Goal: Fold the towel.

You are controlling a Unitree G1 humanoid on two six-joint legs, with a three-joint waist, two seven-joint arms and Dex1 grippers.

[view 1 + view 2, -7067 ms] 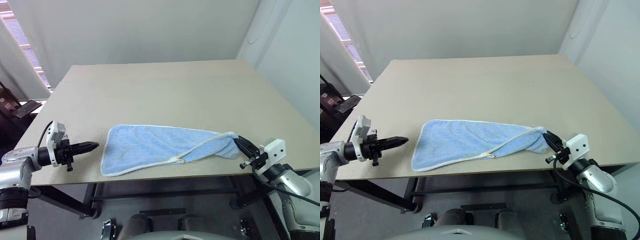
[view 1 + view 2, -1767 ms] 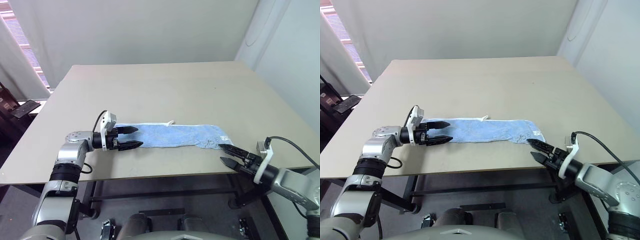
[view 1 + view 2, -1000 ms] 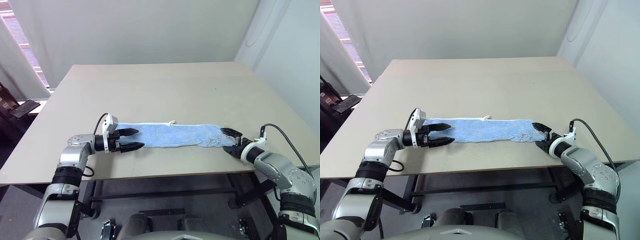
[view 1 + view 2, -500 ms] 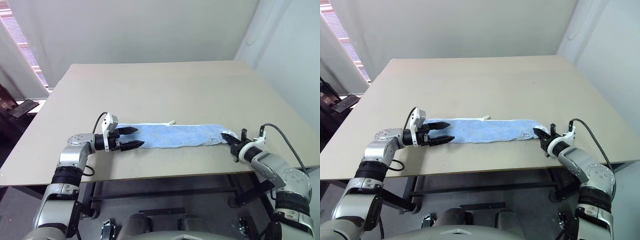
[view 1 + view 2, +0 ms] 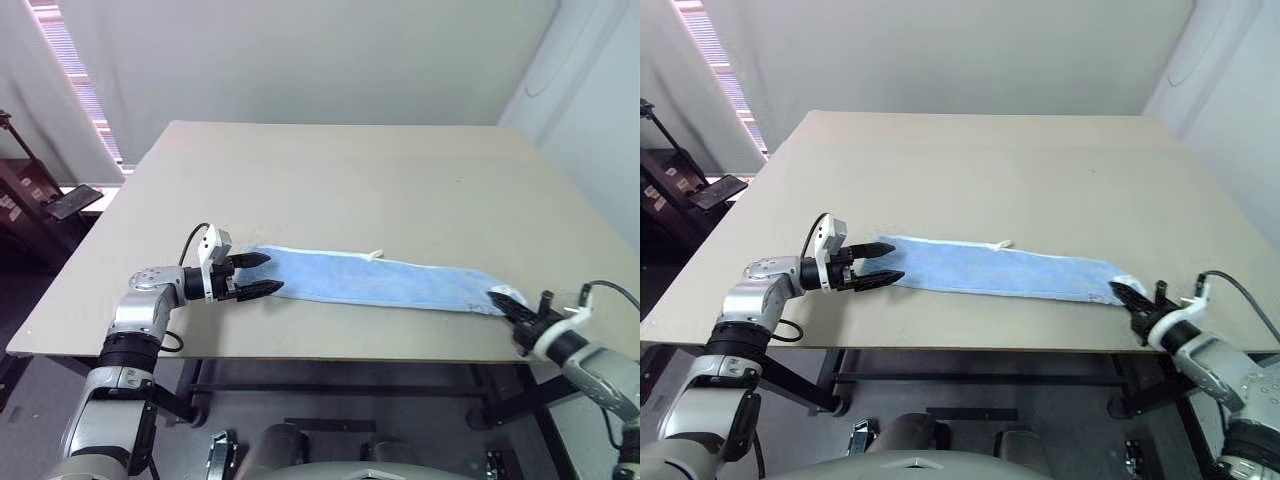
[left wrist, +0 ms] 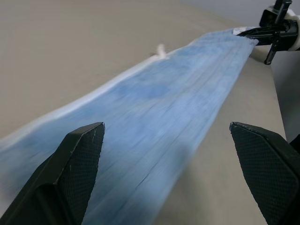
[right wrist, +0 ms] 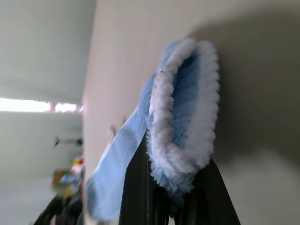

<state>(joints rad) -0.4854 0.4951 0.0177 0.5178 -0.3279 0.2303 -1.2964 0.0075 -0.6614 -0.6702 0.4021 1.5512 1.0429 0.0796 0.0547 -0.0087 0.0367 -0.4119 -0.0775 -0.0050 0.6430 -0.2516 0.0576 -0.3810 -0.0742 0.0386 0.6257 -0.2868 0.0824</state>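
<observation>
The towel (image 5: 380,282) is a light-blue cloth with white edging, drawn out into a long narrow strip along the front of the tan table (image 5: 350,170). A small white loop sticks out of its far edge. My left gripper (image 5: 268,273) is open at the strip's left end, one finger over the cloth (image 6: 159,112) and the other just off its front edge. My right gripper (image 5: 503,303) is shut on the towel's right end, close to the table's front right edge. The right wrist view shows the doubled-over terry edge (image 7: 185,122) pinched between the fingers (image 7: 136,187).
The table's front edge runs just in front of the towel and both grippers. Bare tabletop stretches behind the strip up to the wall. A dark flat device (image 5: 75,200) sits on a stand off the table's left side.
My right gripper has shut on the towel's right end and pulled it right and toward the front edge, stretching the strip. The left gripper stays open in place. The camera has turned.
</observation>
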